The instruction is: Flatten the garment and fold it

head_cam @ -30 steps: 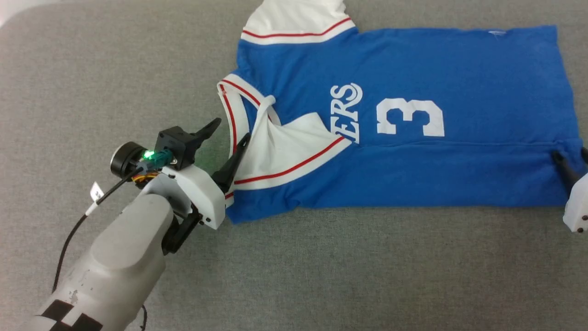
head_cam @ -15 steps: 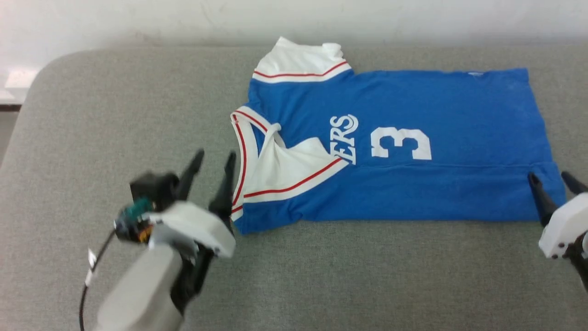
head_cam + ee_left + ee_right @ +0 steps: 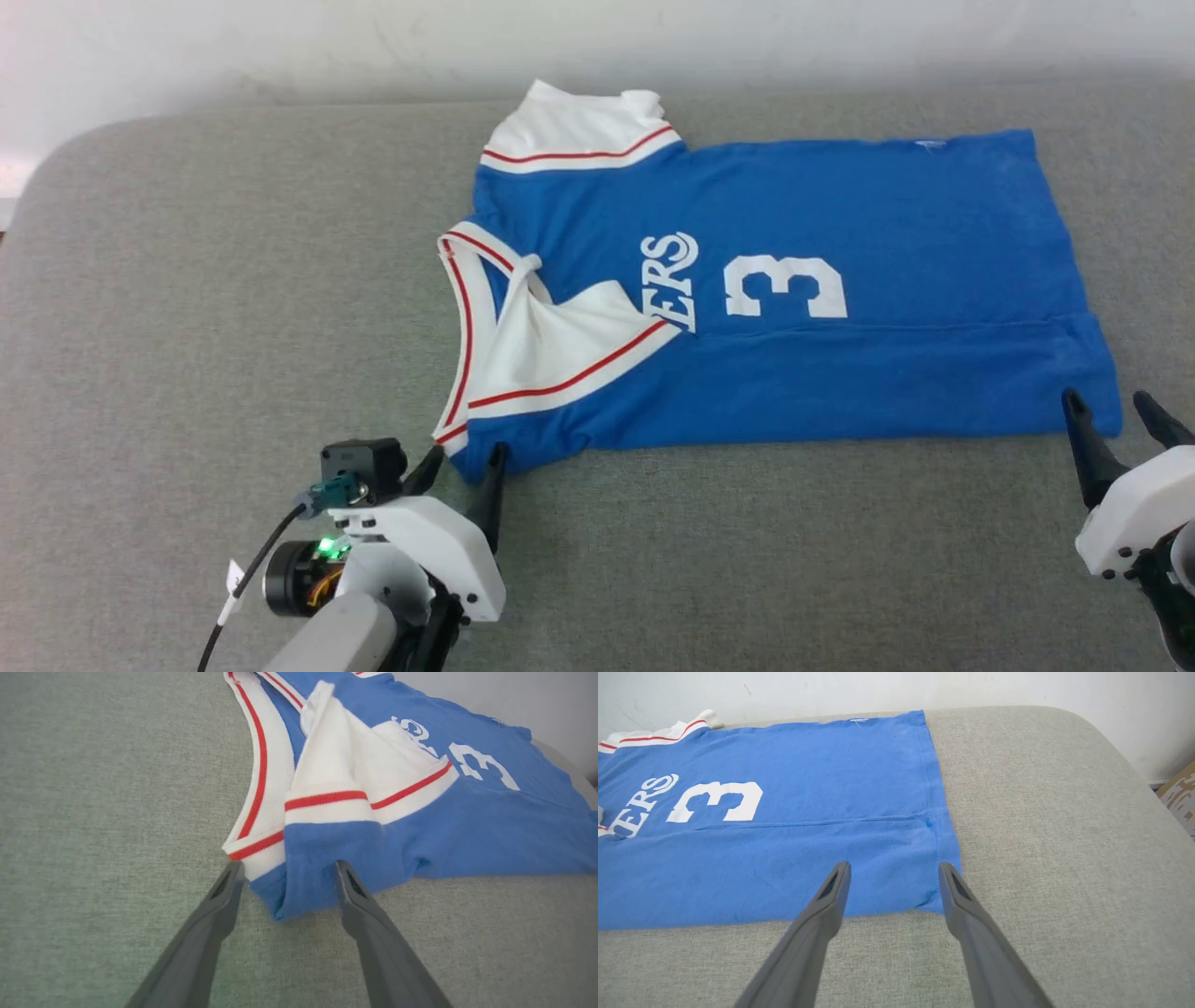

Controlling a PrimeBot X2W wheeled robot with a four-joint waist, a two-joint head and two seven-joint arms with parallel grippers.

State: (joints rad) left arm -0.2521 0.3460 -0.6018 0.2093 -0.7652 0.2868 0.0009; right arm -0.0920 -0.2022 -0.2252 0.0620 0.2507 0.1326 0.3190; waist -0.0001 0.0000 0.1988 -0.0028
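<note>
The garment, a royal-blue jersey with "ERS" and a white 3, lies flat on the grey table, collar to the left. Its near side is folded over, with the white sleeve lying on the chest. My left gripper is open at the near collar-side corner. In the left wrist view that blue corner sits between the fingers of the left gripper. My right gripper is open at the near hem corner. In the right wrist view the right gripper straddles the garment at its hem edge.
The grey padded table has rounded corners and ends at a white wall behind. A cardboard box stands beyond the table's right end. A black cable hangs from my left wrist.
The head camera has tilted up. My left gripper has drawn back from the white sleeve to the near collar-side corner. The right gripper has opened and pulled back to the near hem corner.
</note>
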